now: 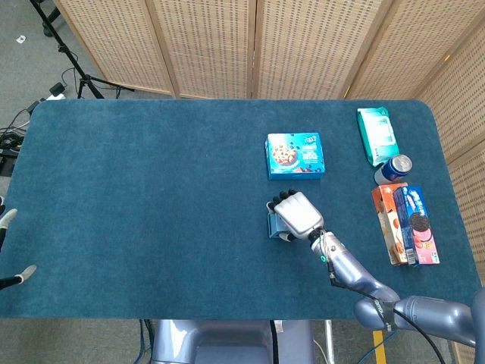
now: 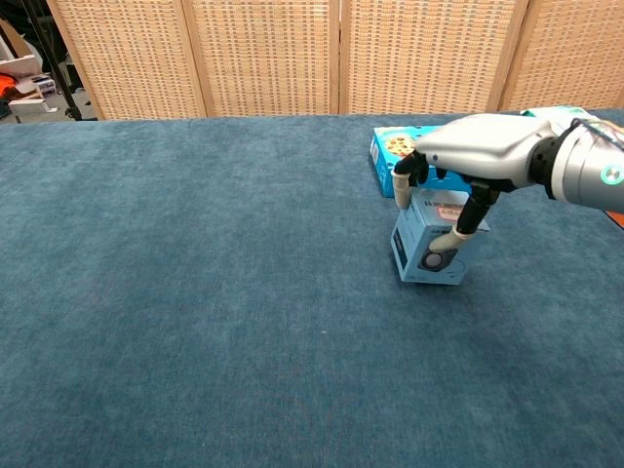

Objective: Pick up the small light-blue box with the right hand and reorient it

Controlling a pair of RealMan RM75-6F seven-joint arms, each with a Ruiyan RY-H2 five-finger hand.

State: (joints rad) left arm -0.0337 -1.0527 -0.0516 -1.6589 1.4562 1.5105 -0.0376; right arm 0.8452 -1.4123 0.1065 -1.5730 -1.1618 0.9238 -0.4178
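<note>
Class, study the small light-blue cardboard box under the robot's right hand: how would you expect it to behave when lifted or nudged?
The small light-blue cardboard box stands taller than it is wide and already leans, so it probably tips easily. Its flat printed faces and sharp edges suggest stiff card that will not roll. The right hand holds it from above with a thumb and fingers alone, hinting that it is light.

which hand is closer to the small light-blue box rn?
Right. The right hand sits over the small light-blue box, fingers down its sides, gripping it. The left hand shows only at the table's far left edge.
</note>
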